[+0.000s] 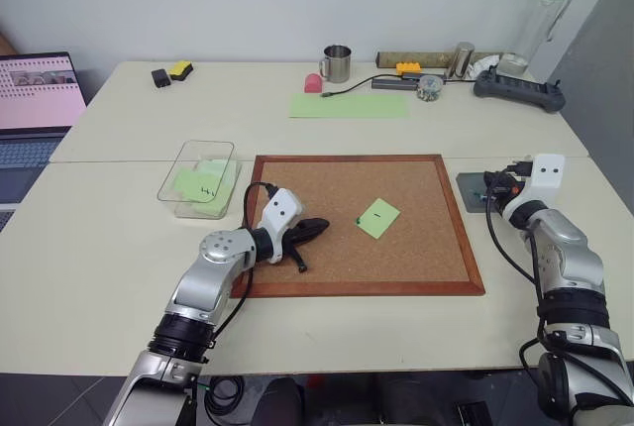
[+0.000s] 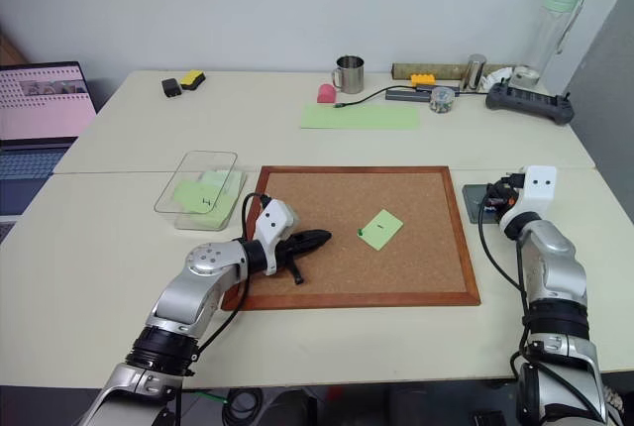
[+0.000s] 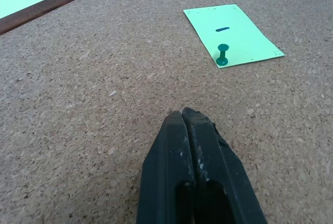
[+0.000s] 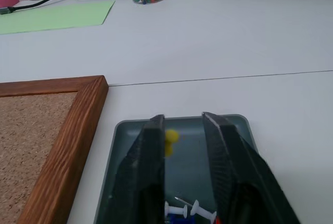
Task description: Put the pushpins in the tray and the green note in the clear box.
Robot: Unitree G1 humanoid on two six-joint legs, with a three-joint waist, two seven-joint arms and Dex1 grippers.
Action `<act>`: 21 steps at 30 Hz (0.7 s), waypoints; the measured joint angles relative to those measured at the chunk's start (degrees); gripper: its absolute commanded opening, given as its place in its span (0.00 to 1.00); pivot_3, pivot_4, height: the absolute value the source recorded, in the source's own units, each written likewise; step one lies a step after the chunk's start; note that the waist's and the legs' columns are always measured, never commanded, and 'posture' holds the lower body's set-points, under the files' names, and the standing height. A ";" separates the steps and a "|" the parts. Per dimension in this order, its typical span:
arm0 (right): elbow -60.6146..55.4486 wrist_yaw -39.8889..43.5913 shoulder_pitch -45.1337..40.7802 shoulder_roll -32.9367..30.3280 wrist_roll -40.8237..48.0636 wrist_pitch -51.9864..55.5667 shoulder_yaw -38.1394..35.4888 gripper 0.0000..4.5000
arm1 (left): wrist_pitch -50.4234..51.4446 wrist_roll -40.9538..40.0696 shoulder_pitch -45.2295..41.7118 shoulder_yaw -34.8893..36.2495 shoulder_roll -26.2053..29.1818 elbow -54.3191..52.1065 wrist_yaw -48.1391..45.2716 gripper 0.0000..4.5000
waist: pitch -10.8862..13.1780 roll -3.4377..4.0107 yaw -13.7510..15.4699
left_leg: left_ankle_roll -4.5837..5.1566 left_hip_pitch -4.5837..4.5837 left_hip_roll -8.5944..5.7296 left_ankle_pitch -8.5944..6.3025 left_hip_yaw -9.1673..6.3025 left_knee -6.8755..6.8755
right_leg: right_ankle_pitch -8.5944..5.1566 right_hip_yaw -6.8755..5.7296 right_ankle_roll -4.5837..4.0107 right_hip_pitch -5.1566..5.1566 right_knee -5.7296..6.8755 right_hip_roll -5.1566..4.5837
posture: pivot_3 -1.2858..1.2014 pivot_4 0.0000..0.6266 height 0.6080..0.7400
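Table: two pale tabletops pushed together, white wall behind, laptop at the left edge; clutter along the back.
Corkboard: big brown-framed corkboard in the middle, between both arms.
Clear box: clear box just left of the corkboard's top corner, other green notes already lying in it.
Tray: tray just right of the corkboard frame, a few pushpins in it, white ones at the near end.
Green note: green note flat on the cork, right of centre, well apart from the clear box.
Green pin: one green pushpin stuck through the note's near edge, so the note is pinned down for now.
Left gripper: left gripper low over the cork, aimed at the note, jaws pressed together, nothing held.
Right gripper: right gripper above the tray, jaws apart; yellow pin against the inner face of one finger.
Risk 1: yellow pin may cling to the finger instead of dropping, then ride away if the arm lifts.
Risk 2: if it drops and bounces, the low rim may not stop it; it could roll onto the table.
Risk 3: pulling the note before the green pin comes out likely tears the paper.
Risk 4: green pin is tiny; closed left jaws must open first, and a miss could knock it loose on the cork.
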 measured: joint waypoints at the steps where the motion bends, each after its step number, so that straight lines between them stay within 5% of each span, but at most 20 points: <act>1: 0.01 0.01 -0.04 0.00 0.03 -0.21 0.00 0.39 | 0.00 -0.01 0.03 0.01 0.00 -0.03 0.03 0.00 | 0.00 0.00 0.00 | 0.00 0.00 0.00 0.00 0.00 0.00 | 0.00 0.00 0.00 0.00 0.00 0.00 | 0.52 0.24 1.00; 21: -0.91 1.17 2.49 0.08 -1.71 -2.80 0.73 0.39 | 0.01 0.00 0.14 0.02 -0.05 -0.14 0.24 0.00 | 0.00 0.00 0.01 | 0.00 0.00 0.00 0.00 0.01 0.00 | 0.00 0.00 0.00 0.00 0.00 0.00 | 0.52 0.24 1.00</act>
